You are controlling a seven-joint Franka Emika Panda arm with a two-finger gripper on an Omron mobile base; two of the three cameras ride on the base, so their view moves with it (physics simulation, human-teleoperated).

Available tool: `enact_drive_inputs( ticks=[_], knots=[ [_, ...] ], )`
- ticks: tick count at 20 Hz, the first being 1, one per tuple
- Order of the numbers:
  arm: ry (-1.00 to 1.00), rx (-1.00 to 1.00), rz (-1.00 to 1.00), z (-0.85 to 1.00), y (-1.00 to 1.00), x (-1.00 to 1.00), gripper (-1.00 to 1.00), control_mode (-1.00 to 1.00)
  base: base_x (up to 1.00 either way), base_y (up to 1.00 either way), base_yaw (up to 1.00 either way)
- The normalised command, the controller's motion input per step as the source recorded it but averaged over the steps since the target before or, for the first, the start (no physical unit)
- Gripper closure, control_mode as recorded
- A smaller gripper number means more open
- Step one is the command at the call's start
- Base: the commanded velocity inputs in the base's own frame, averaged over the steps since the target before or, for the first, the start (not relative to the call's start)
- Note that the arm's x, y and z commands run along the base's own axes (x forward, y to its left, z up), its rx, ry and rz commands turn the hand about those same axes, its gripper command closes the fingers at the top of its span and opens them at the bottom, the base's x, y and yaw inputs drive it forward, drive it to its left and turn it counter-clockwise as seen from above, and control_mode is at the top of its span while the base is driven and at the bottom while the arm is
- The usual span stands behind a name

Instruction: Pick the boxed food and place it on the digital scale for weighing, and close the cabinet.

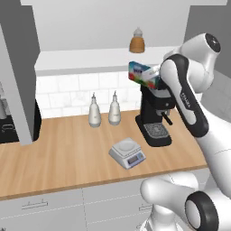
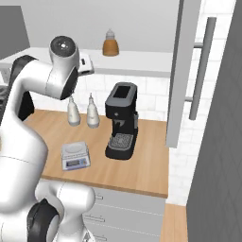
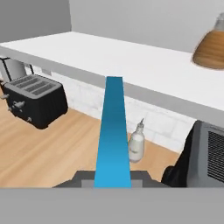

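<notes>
Wooden counter (image 1: pixel 67 153) under open cabinet (image 2: pixel 182 71) (white shelf), digital scale (image 1: pixel 127 153) bare, claw (image 1: pixel 155 77) apparently gripping boxed food (image 1: pixel 140 73)

light: bright, even | shadows: soft | blur: slight | glare: none

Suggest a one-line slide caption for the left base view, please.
The claw holds the boxed food above the coffee machine, digital scale waiting on the counter.

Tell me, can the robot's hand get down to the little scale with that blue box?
Probably yes. The gripper holds the boxed food above the counter, and the digital scale sits in the open below, beside the coffee machine, its plate bare.
</notes>
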Motion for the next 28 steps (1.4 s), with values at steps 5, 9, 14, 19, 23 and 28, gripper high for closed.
enact_drive_inputs(
  ticks=[5, 9, 14, 19, 23, 28],
  knots=[
    [0.09, -0.1, 0.2, -0.68, 0.0, -0.03, 1.0, -1.0, 0.0, 0.0, 0.0],
    [0.1, -0.16, 0.15, -0.75, 0.01, 0.0, 1.0, -1.0, 0.0, 0.0, 0.0],
    [0.11, -0.16, 0.11, -0.78, 0.15, 0.0, 1.0, -1.0, 0.0, 0.0, 0.0],
    [0.02, -0.11, 0.05, -0.6, 0.18, 0.02, 1.0, -1.0, 0.0, 0.0, 0.0],
    [0.0, -0.07, 0.04, -0.56, 0.16, 0.16, 1.0, -1.0, 0.0, 0.0, 0.0],
    [0.04, -0.04, 0.01, -0.4, 0.16, 0.37, 1.0, -1.0, 0.0, 0.0, 0.0]
  ],
)
